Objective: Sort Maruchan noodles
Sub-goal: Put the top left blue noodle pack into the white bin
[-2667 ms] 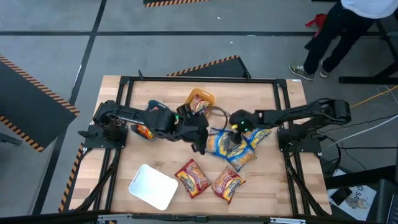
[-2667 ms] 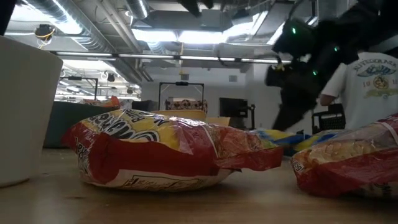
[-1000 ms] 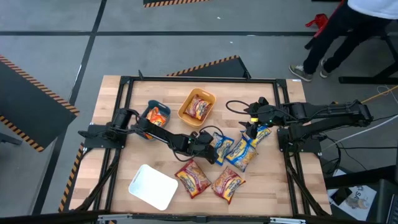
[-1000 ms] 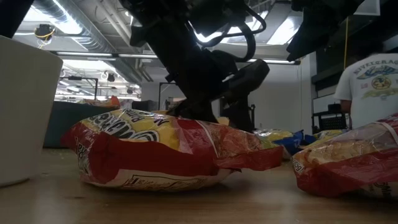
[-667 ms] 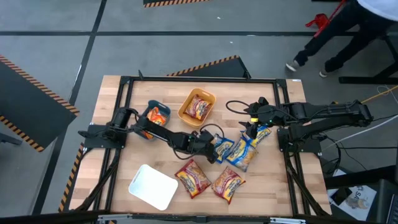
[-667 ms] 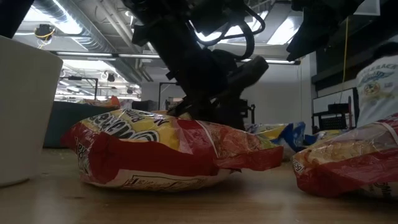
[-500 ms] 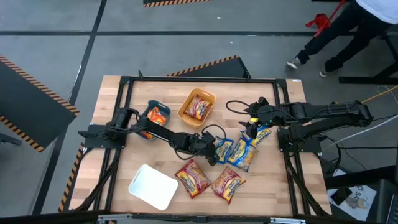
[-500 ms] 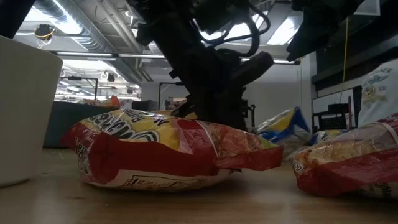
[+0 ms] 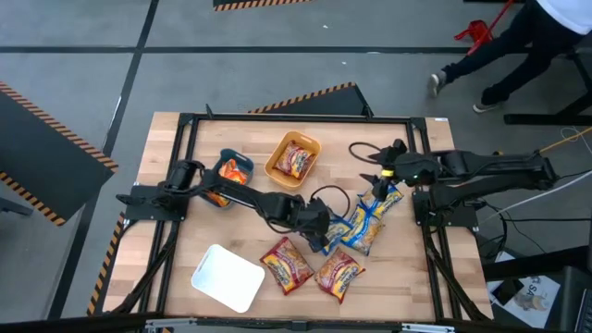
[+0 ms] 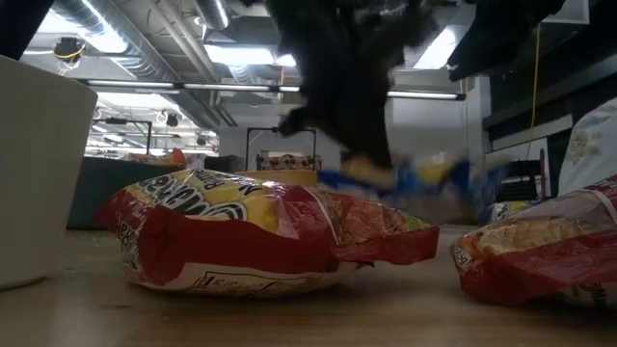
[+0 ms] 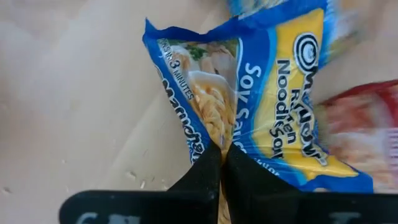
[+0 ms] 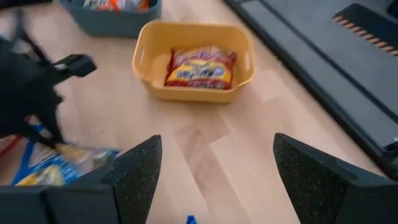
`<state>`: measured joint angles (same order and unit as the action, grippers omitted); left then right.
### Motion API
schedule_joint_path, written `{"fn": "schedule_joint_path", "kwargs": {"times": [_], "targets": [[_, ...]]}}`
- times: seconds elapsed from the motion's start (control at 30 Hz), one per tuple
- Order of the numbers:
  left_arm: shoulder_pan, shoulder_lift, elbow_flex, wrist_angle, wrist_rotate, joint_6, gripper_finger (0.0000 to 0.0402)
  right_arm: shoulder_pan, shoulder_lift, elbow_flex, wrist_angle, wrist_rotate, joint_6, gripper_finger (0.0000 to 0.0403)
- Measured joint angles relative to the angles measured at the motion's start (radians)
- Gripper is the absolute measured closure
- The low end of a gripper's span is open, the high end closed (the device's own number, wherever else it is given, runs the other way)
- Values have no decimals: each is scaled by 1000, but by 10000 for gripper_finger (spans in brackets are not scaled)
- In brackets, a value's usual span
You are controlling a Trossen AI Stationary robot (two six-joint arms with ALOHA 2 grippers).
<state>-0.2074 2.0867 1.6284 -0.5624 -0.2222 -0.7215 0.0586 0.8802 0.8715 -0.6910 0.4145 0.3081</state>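
Working across the high view from the left, a teal tray (image 9: 231, 170) holds an orange-red packet and the orange tray (image 9: 292, 158) beside it holds a red one, while a white tray (image 9: 228, 277) sits nearer the front edge. The left gripper (image 9: 326, 235) reaches toward the table's middle with its fingers pressed together on a fold in the face of a blue-and-yellow packet (image 11: 261, 106); the low view shows that packet off the table. Its wrapper reads "Soy Sauce", "Ramen Noodle" and "3 minutes", and I cannot read a full brand name. In front of it lie two red packets (image 9: 287, 264), and just to its right are more blue-and-yellow packets (image 9: 367, 220). Farthest right, the right gripper (image 9: 378, 183) hovers above the blue pile, its fingers spread wide with nothing between them. The pinch catches only a thin fold of crinkly film, so I judge the packet could slide out during the carry, or swing and nudge the neighbouring packets. It could also land in a tray meant for another colour.
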Motion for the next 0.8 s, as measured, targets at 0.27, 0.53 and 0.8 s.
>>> {"fn": "schedule_joint_path", "kwargs": {"times": [0.27, 0.53, 0.8], "targets": [[-7, -138, 23, -129, -25, 31, 401, 0, -87, 1, -19, 74, 1, 109], [-99, -324, 24, -382, -32, 100, 401, 0, -93, 0, -16, 82, 1, 109], [-256, -437, 26, -612, -6, 113, 401, 0, -83, 0, -16, 74, 1, 109]]}}
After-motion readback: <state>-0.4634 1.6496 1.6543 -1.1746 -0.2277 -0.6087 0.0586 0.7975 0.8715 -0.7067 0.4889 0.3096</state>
